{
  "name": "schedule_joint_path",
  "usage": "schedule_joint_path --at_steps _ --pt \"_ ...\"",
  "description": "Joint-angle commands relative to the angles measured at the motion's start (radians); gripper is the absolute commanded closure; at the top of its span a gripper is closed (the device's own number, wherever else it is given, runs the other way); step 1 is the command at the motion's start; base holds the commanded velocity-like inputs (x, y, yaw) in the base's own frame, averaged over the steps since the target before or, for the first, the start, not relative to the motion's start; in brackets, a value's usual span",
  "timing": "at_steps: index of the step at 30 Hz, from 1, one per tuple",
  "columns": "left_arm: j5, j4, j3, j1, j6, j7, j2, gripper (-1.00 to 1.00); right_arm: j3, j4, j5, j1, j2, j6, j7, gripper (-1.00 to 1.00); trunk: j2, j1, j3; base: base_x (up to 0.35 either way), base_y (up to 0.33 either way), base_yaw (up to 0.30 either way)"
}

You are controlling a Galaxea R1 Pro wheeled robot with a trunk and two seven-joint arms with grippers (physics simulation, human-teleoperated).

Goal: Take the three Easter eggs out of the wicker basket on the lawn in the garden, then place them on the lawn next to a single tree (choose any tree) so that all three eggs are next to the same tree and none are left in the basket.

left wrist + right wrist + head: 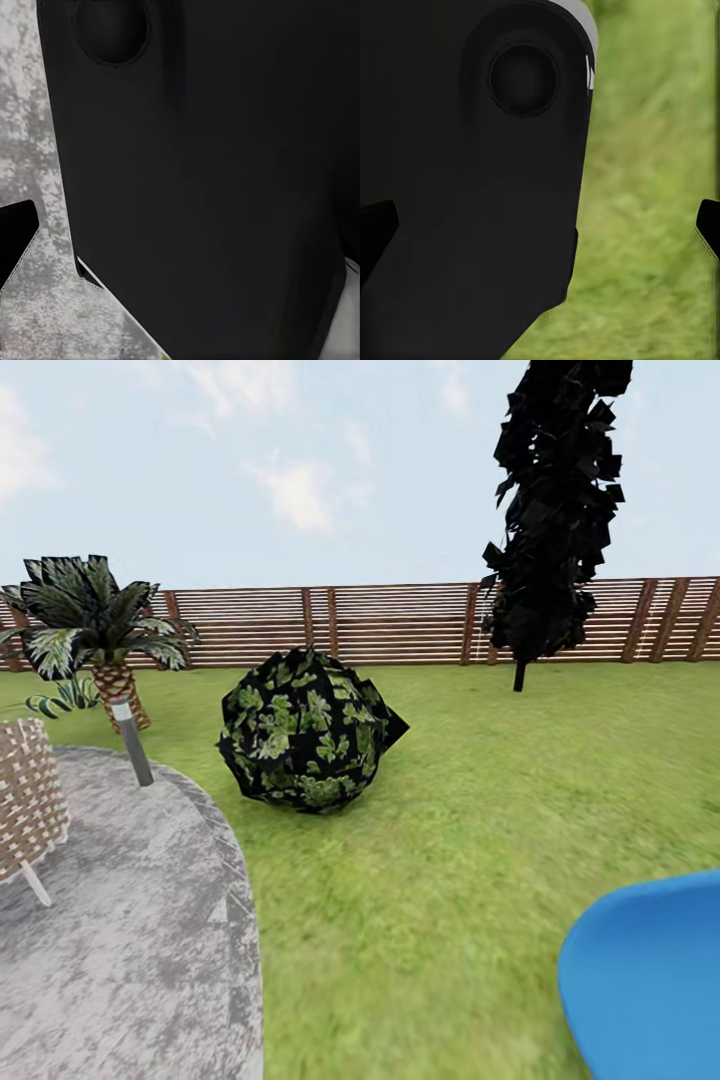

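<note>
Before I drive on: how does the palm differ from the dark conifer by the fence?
The palm is short, with a scaly trunk and spreading green-and-white fronds; the conifer is tall, narrow, nearly black, on a thin stem. The palm stands beside the grey paving, the conifer farther off. Both grow from the lawn.

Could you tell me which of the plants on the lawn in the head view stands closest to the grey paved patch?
The short palm with the scaly trunk, right at the paved patch's far edge. The round leafy bush sits further out on the grass, and the dark columnar conifer stands by the fence.
</note>
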Motion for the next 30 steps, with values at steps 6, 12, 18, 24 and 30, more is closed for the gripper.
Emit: schedule_joint_path --at_steps 6,12,18,24,30 --pt "-0.001 -0.002 0.0 0.001 -0.001 0.001 0.0 -1.0 0.0 0.002 0.007 -0.001 0.0 0.0 0.0 -1.0 0.0 0.001 -0.001 0.329 0.0 0.0" --pt "-0.001 -0.002 0.0 0.001 -0.001 0.001 0.0 -1.0 0.0 0.002 0.007 -0.001 0.0 0.0 0.0 -1.0 0.0 0.001 -0.001 0.329 0.0 0.0" --pt "-0.001 -0.002 0.0 0.001 -0.001 0.001 0.0 -1.0 0.0 0.002 0.008 -0.001 0.0 0.0 0.001 -1.0 0.0 0.001 -0.001 0.329 0.0 0.0" --pt "-0.001 -0.002 0.0 0.001 -0.001 0.001 0.0 -1.0 0.0 0.002 0.007 -0.001 0.0 0.0 0.0 -1.0 0.0 0.001 -0.001 0.329 0.0 0.0" --pt "-0.001 -0.002 0.0 0.001 0.0 0.001 0.0 -1.0 0.0 0.002 0.007 -0.001 0.0 0.0 0.0 -1.0 0.0 0.001 -0.001 0.329 0.0 0.0"
